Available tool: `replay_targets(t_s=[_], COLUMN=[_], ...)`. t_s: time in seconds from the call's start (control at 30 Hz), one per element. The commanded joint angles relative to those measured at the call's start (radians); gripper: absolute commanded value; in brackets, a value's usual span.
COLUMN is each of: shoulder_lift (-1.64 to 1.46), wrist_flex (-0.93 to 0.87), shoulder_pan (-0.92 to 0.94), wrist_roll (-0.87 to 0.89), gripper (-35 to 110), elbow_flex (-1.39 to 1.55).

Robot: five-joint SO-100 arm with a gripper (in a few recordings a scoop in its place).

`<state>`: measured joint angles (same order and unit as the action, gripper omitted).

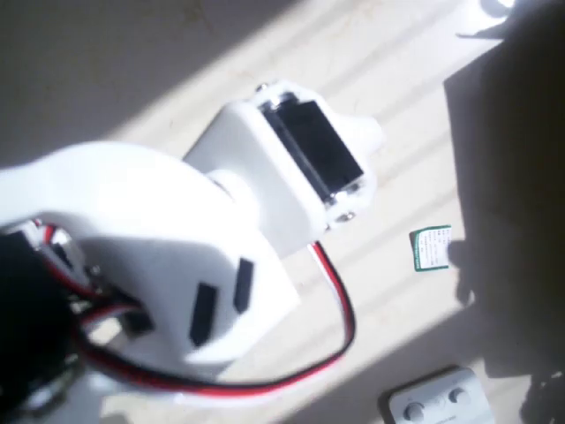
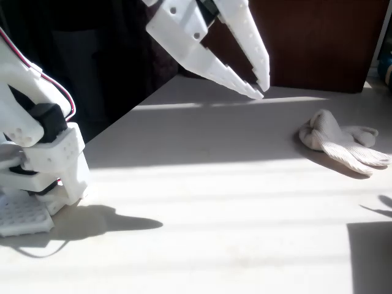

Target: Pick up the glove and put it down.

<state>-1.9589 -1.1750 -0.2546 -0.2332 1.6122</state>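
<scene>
Our gripper (image 2: 260,82) hangs high above the tabletop (image 2: 202,202) in the fixed view, its two white fingers (image 2: 211,64) slanting down and to the right, their tips close together with only a narrow wedge of space higher up between them, so we read it as nearly pressed together and holding nothing. The glove (image 2: 340,139) lies flat on the tabletop well to the right of and below those tips, a cream, wrinkled lump with its stubby fingers pointing toward the right edge, half in shade and half in a stripe of sunlight. We judge the gripper sits up there because the pick has not started: it is pointed roughly toward the glove but well apart from it, and it would need to spread its fingers before coming down over the soft fabric. A limp glove gives little to bite on, so we would aim for the bunched, thicker part at its left end rather than the thin fingers. In the overhead view the arm (image 1: 177,265) itself blocks most of the tabletop, with its red and black cable (image 1: 340,305) looping off the wrist; a small green-and-white card (image 1: 431,248) and a white block with screws (image 1: 437,402) lie at the right, apart from the arm, and play no part in the task
</scene>
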Motion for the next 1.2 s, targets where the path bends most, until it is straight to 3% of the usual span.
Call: replay_targets(t_s=[0.0, 0.27, 0.63, 1.17], shoulder_lift=[0.146, 0.534, 0.911, 1.092], wrist_flex=[0.012, 0.072, 0.287, 0.336], shoulder_pan=[-0.1, -0.262, -0.333, -0.331], wrist_roll=[0.014, 0.149, 0.149, 0.149], gripper=[1, 1, 1, 5], elbow_flex=[-0.167, -0.442, -0.664, -0.808])
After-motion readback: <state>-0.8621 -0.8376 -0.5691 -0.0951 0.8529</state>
